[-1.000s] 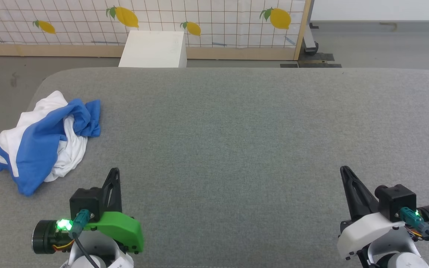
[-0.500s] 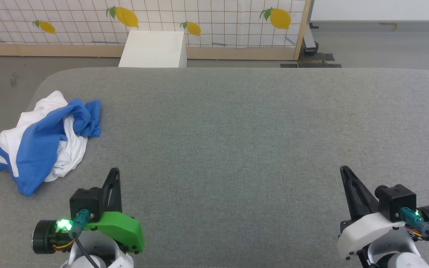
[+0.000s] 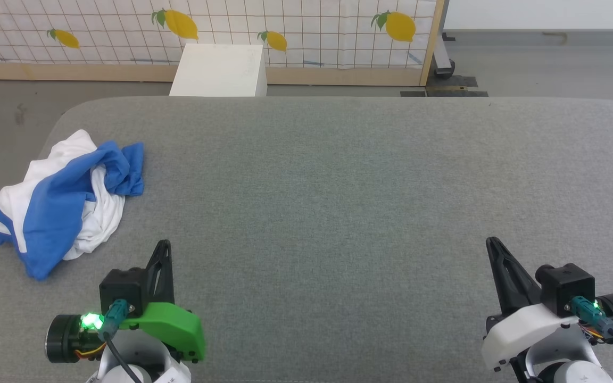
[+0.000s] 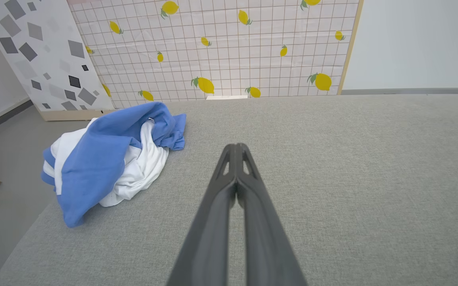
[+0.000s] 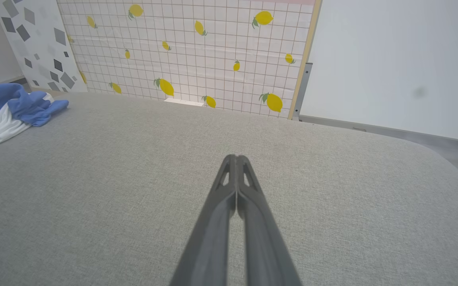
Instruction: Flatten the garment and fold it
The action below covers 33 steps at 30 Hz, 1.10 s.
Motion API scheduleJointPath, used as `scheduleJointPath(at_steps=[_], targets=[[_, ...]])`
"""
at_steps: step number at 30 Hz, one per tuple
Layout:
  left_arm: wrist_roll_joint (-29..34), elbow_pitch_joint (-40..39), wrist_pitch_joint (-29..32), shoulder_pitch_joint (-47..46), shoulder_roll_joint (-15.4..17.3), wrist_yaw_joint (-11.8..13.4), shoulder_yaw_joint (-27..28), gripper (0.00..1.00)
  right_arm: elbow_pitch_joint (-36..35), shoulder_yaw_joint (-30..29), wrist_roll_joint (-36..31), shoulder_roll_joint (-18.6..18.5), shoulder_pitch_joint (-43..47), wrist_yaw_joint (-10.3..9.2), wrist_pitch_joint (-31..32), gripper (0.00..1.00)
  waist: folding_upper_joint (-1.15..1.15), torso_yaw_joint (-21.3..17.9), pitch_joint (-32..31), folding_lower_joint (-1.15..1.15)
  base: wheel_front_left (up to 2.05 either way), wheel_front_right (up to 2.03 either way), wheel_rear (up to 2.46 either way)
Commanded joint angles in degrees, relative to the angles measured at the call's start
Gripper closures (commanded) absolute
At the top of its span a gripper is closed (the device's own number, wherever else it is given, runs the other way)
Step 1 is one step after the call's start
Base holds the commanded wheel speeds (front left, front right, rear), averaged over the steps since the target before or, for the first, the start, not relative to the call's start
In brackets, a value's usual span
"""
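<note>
T-shirt (image 3: 56,207), crumpled, soft white-and-blue fabric: light, limp, likely bunches; grip blue sleeve hem. Closed, empty: left end effector (image 4: 237,146), right end effector (image 5: 237,157).

The soft white T-shirt with bright blue sleeves (image 3: 56,205) lies all bunched up in a heap, not flat and not folded. It sits at the left edge of the big grey cushion (image 3: 338,202), one blue part hanging over the side.
</note>
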Motion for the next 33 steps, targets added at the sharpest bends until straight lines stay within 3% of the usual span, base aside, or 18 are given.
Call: scheduleJointPath(at_steps=[1, 6, 7, 21, 33], targets=[[0.7, -0.2, 0.1, 0.7, -0.2, 0.4, 0.1, 1.00, -0.3, 0.1, -0.3, 0.1, -0.9, -0.09, -0.4, 1.00, 0.00, 0.0, 0.0, 0.00, 0.00, 0.00, 0.00], [0.7, -0.2, 0.1, 0.7, -0.2, 0.4, 0.1, 1.00, -0.3, 0.1, -0.3, 0.1, -0.9, -0.09, -0.4, 1.00, 0.00, 0.0, 0.0, 0.00, 0.00, 0.00, 0.00], [0.0, 0.0, 0.0, 0.0, 0.0, 0.0, 0.0, 0.00, 0.0, 0.0, 0.0, 0.0, 0.0, 0.00, 0.0, 0.00, 0.00, 0.0, 0.0, 0.00, 0.00, 0.00, 0.00], [-1.4, 1.1, -1.2, -0.6, 0.0, 0.8, -1.4, 0.00, 0.4, -0.1, 0.3, 0.0, -0.3, -0.01, -0.9, 0.00, 0.00, 0.7, 0.0, 0.00, 0.00, 0.00, 0.00], [-2.7, 2.3, -2.7, -1.3, 0.2, 1.7, -2.3, 0.00, 0.9, 0.5, 0.6, 0.0, -0.8, -0.02, -2.0, 0.00, 0.00, 4.0, 0.1, 0.00, 0.00, 0.00, 0.00]])
